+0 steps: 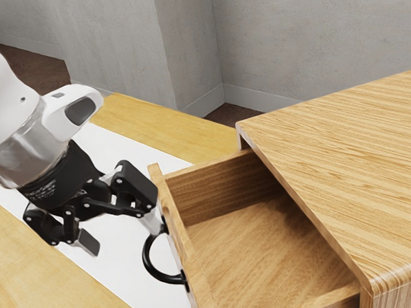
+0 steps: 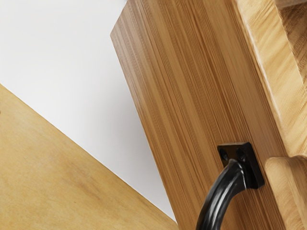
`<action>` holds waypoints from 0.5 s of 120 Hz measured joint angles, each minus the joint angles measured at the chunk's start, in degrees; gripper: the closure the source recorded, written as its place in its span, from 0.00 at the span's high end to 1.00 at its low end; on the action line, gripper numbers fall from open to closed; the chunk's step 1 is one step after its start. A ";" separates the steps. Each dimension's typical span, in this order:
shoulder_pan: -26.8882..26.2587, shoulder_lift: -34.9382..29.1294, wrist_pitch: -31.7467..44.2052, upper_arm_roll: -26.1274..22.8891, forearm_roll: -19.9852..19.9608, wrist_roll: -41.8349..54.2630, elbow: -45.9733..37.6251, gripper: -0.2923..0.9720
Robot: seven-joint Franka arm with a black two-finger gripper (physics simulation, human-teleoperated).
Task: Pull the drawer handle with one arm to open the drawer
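The drawer (image 1: 211, 178) stands well out of the cabinet (image 1: 343, 154), its bare wooden inside open to view, so by the look of it the task is mostly or wholly done. The hand (image 1: 122, 234) sits just in front of the drawer's front panel (image 2: 192, 96), low and level with the handle (image 1: 151, 261).

The hand is released: its two fingers are spread wide and grip nothing between them. The finger nearer the drawer (image 1: 155, 222) lies against the upper end of the handle, right where it bolts to the panel. The other finger (image 1: 87, 243) hangs well clear, over the white mat (image 1: 122, 156). That suggests the near finger hooks the loop, not a pinch, though I cannot tell whether it passes inside the loop.

From the hand's own camera the handle (image 2: 218, 201) curves away just under the hand, with its black mounting plate (image 2: 242, 163) screwed flat to the panel. The hand is tilted to the panel, probably so a pull runs along the drawer's slide.
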 joint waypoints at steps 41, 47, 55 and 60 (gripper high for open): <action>7.35 34.72 -14.17 0.06 2.44 9.98 47.51 0.77; 8.69 36.01 -17.63 -0.96 2.86 13.18 49.38 0.77; 9.22 37.01 -21.28 -1.77 3.16 17.06 50.34 0.77; 10.65 37.19 -23.01 -3.00 3.34 19.28 50.51 0.77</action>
